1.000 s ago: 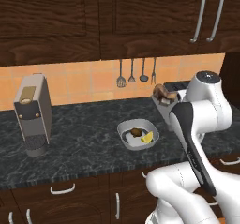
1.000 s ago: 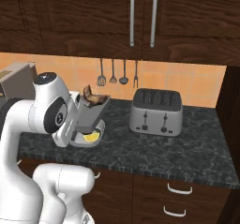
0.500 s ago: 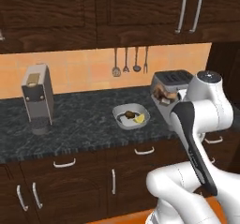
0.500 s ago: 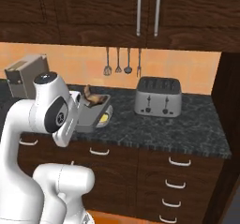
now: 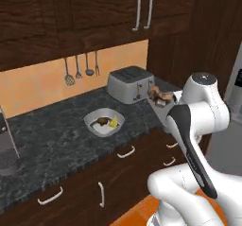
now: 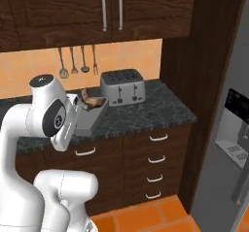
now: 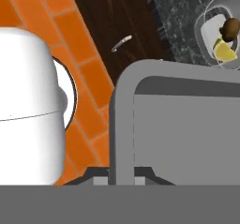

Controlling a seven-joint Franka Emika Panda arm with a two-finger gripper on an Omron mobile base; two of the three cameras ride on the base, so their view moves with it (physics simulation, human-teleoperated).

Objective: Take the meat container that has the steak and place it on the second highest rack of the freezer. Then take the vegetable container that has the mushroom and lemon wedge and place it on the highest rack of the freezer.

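Note:
My gripper (image 7: 123, 173) is shut on the rim of the grey meat container (image 7: 183, 124), held up off the counter in front of the arm. The steak (image 5: 159, 96) lies in the meat container (image 5: 164, 106); from the right the steak (image 6: 91, 100) shows above the container's wall (image 6: 93, 114). The vegetable container (image 5: 104, 122) rests on the dark counter with the mushroom (image 5: 99, 122) and lemon wedge (image 5: 114, 122) inside; the hand view shows its mushroom (image 7: 230, 27) and lemon wedge (image 7: 224, 52). The grey freezer (image 6: 232, 143) stands at the far right. Its racks are out of view.
A silver toaster (image 5: 130, 83) sits at the back of the counter (image 5: 52, 140), just behind the held container. Utensils (image 5: 81, 68) hang on the orange wall. A dark wood panel (image 6: 202, 61) separates the counter from the freezer. Drawers (image 6: 155, 168) sit below, and the floor is orange tile (image 6: 146, 219).
The whole scene has slid left in both base views as the base moved right; the freezer has come into view. The meat container stays in my grip.

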